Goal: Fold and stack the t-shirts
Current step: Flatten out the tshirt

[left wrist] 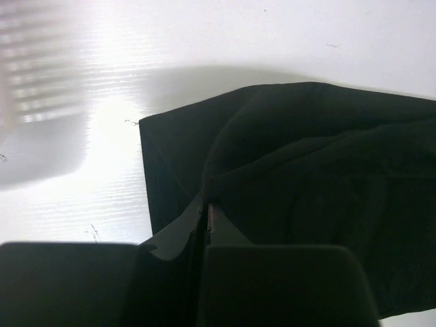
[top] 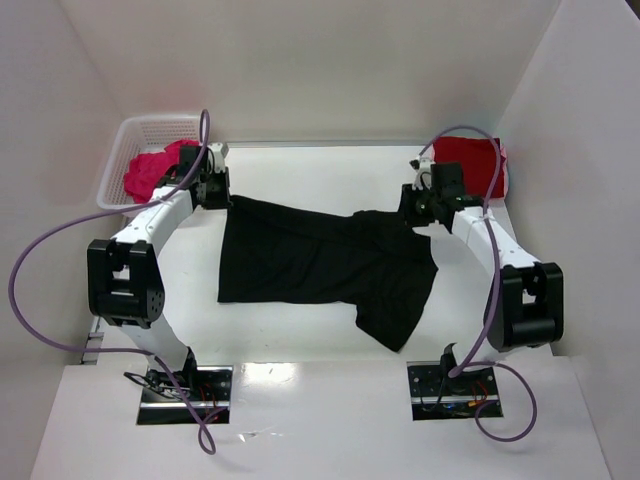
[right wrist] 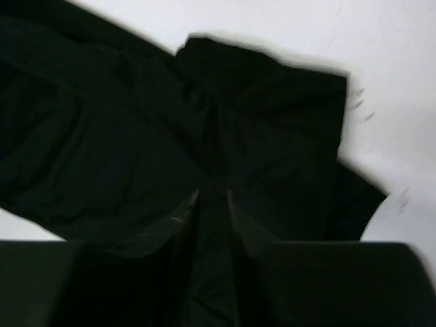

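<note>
The black t-shirt (top: 320, 262) lies spread across the middle of the table, its far edge lifted at the left end. My left gripper (top: 222, 192) is shut on its far left corner; in the left wrist view (left wrist: 206, 204) the cloth (left wrist: 306, 170) bunches at the closed fingertips. My right gripper (top: 412, 212) is opening over its far right part; in the right wrist view (right wrist: 212, 197) a strip of black cloth (right wrist: 259, 122) runs between the fingers. The magenta-pink t-shirt (top: 150, 170) lies crumpled in the basket. The dark red t-shirt (top: 470, 165) lies folded at the far right.
A white mesh basket (top: 122, 150) stands at the far left corner. White walls close in the table at the back and on both sides. The arm bases sit at the near edge.
</note>
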Controlling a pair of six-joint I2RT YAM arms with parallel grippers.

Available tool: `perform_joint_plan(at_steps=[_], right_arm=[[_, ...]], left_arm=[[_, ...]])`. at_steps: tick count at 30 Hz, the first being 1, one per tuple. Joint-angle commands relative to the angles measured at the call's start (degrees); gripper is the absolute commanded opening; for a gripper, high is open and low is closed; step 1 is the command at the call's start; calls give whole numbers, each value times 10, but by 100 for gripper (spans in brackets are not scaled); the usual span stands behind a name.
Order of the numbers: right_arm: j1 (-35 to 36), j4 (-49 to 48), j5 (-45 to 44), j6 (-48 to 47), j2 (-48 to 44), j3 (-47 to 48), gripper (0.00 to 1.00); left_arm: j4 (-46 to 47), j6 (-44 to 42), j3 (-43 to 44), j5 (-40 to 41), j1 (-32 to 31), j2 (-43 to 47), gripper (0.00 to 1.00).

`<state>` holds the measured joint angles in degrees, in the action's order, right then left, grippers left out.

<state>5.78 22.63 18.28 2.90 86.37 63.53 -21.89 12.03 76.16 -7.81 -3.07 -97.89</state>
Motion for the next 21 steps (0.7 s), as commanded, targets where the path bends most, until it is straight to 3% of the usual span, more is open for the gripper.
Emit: perform_joint_plan(at_steps=[1, 2, 3, 6, 10, 15, 21], right_arm=[[9, 3, 16, 24, -37, -17, 32], [14, 3, 3, 24, -37, -17, 62], [14, 3, -13, 31, -50, -17, 73], [14, -4, -102, 46, -57, -9, 87], [-1, -9, -135, 56, 6, 17, 95], [-1, -8, -141, 69, 121, 86, 95], [-1, 0, -146, 55, 203, 140, 85]], left_arm=[[4, -3, -3, -11, 0, 13, 0], [4, -3, -8, -11, 0, 13, 0], [4, -3, -8, -11, 0, 13, 0], [4, -8, -15, -11, 0, 18, 0], [9, -13, -15, -16, 0, 18, 0], [9, -13, -20, -16, 0, 18, 0], [9, -18, -20, -16, 5, 13, 0]])
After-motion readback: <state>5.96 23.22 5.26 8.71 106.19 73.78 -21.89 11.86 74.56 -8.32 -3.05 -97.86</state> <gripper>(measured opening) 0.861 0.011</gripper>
